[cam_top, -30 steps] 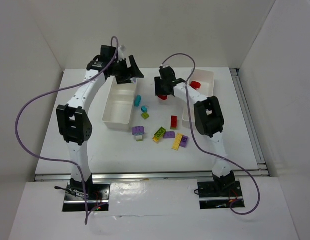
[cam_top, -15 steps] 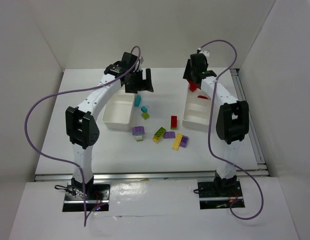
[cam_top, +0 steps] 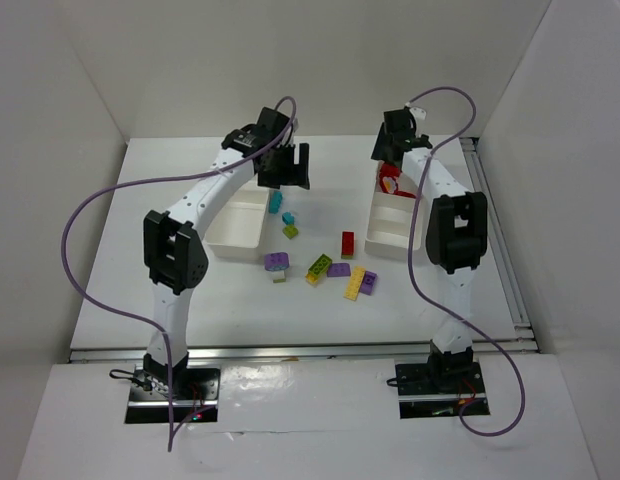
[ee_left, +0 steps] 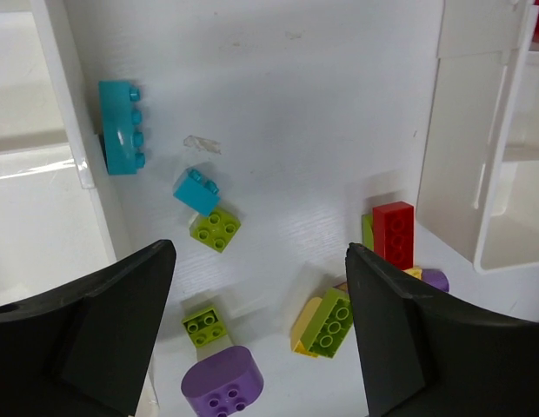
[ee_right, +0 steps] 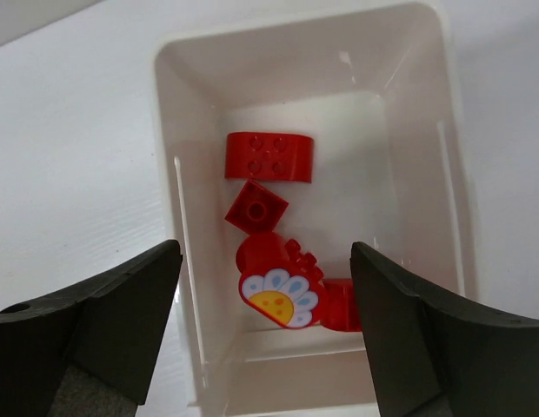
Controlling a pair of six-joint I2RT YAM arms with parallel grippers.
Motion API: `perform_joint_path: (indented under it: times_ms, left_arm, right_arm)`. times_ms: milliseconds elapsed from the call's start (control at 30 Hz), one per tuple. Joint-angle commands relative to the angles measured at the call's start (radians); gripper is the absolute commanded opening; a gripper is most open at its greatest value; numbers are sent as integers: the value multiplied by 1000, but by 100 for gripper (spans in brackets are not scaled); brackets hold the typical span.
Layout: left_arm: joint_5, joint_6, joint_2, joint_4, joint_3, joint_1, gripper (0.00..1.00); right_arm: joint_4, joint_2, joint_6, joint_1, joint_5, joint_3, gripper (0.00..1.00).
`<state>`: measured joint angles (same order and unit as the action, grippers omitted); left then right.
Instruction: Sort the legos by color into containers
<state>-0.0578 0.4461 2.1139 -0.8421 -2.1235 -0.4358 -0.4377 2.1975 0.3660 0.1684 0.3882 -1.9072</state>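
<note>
Loose legos lie between two white trays: a long teal brick [ee_left: 122, 128], a small teal one [ee_left: 196, 191], lime bricks [ee_left: 215, 228], a purple piece [ee_left: 222, 382] and a red brick [ee_left: 393, 234]. My left gripper [ee_left: 259, 278] hangs open above them with nothing between its fingers. It is just right of the left tray [cam_top: 240, 225]. My right gripper [ee_right: 265, 252] is open over the far compartment of the right tray [ee_right: 296, 35]. In that compartment lie a red curved brick [ee_right: 269, 156], a red square plate [ee_right: 256, 208] and a red flower-printed piece [ee_right: 281, 295].
More bricks sit nearer the arms: a lime brick on a yellow one [cam_top: 319, 268], a flat purple piece [cam_top: 339, 269], a yellow plate [cam_top: 356, 283]. The long teal brick touches the left tray's outer wall [ee_left: 74, 130]. The right tray's near compartments [cam_top: 395, 235] show no bricks.
My right gripper carried a red piece from mid-table to the right tray's far compartment and opened. The left arm swung right, away from the left tray, to above the teal bricks.
</note>
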Motion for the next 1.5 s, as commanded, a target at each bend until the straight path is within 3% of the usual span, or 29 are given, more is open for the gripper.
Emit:
perform_joint_path:
  times_ms: [0, 133, 267, 467, 600, 700, 933, 1067, 1233, 1467]
  left_arm:
    - [70, -9, 5, -18, -33, -6, 88]
    - [114, -9, -43, 9, 14, -6, 79]
    - [134, 22, -65, 9, 37, 15, 74]
    - [134, 32, -198, 73, 135, 100, 72]
    - [63, -15, -183, 63, 114, 120, 71]
    - [49, -37, -111, -9, 51, 59, 68]
    - [157, 127, 4, -20, 60, -26, 68]
    - [346, 205, 29, 1, 48, -58, 70]
    - [383, 273, 130, 20, 39, -58, 65]
    - [343, 332, 218, 48, 16, -58, 67]
  right_arm:
    - [10, -62, 16, -6, 41, -24, 86]
    - [57, -186, -33, 35, 71, 77, 79]
    - [97, -268, -65, 132, -55, 160, 72]
    - [64, -245, -113, 296, -139, 185, 70]
    - [74, -225, -113, 316, -244, 185, 70]
    - [94, -249, -64, 269, -297, 197, 70]
    - [155, -459, -55, 171, -255, 321, 76]
    - [88, -541, -64, 146, -178, 332, 77]
    - [57, -654, -76, 82, -109, 404, 78]
    - [11, -696, -105, -23, -143, 425, 78]
